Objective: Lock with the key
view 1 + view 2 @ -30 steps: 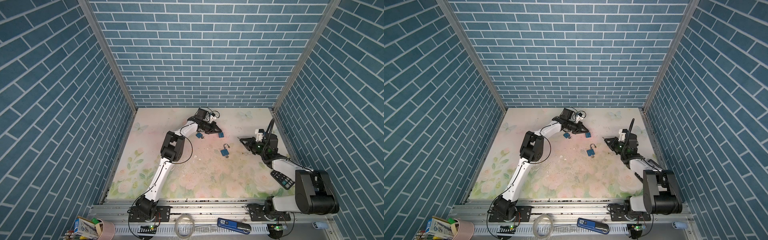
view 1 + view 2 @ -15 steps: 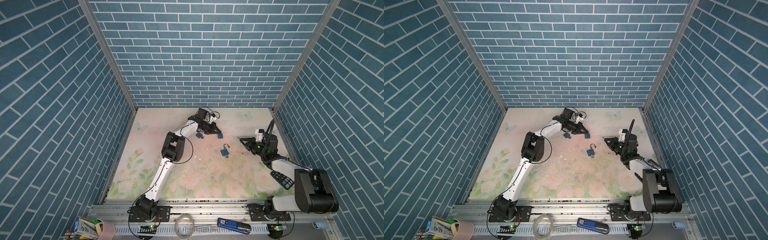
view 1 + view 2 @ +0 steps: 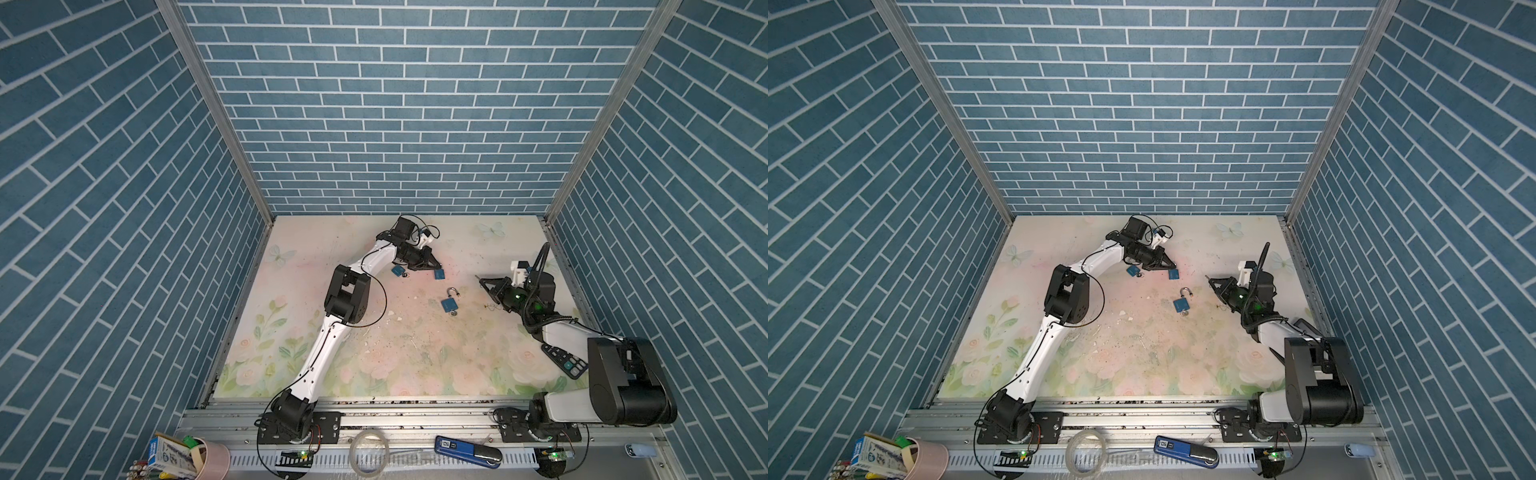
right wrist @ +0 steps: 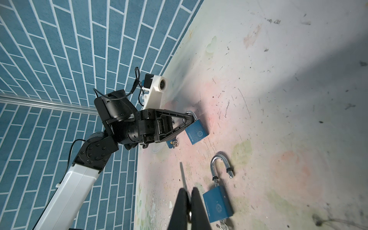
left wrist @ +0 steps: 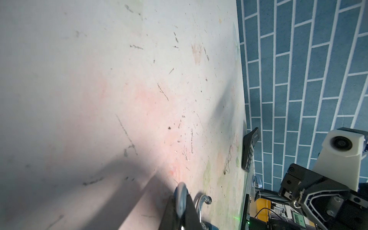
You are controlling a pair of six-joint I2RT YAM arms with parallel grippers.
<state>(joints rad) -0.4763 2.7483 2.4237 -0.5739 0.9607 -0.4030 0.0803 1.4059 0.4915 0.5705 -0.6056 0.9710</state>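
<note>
A robot cell with blue brick-pattern walls and a floral worktop (image 3: 374,353), seen from above and from both wrists; three blue padlocks lie on the worktop.

The left end effector (image 3: 435,266) reaches to the far middle, low over the surface; its tips are pressed together on the silver shackle of the far padlock (image 3: 439,274). In the right wrist view, that padlock's blue body lies flat on the worktop just beyond the tips.

A second padlock (image 3: 398,271) lies under the left arm's wrist, near the far padlock, with a small silver ring at its base.

The open padlock (image 3: 448,305) lies near the middle of the worktop, between the two arms; its shackle is free at one end and points toward the back wall; a small silver ring (image 3: 453,314) sits at its base.

The right end effector (image 3: 483,281) is held to the right of the open padlock, apart from it, with its tips aimed toward the left arm. Its fingers are closed on a thin metal blade, apparently the key (image 4: 182,175), though the view is too narrow to be sure; the blade juts out past the tips. In the right wrist view the open padlock lies just beside the fingers without touching them.
</note>
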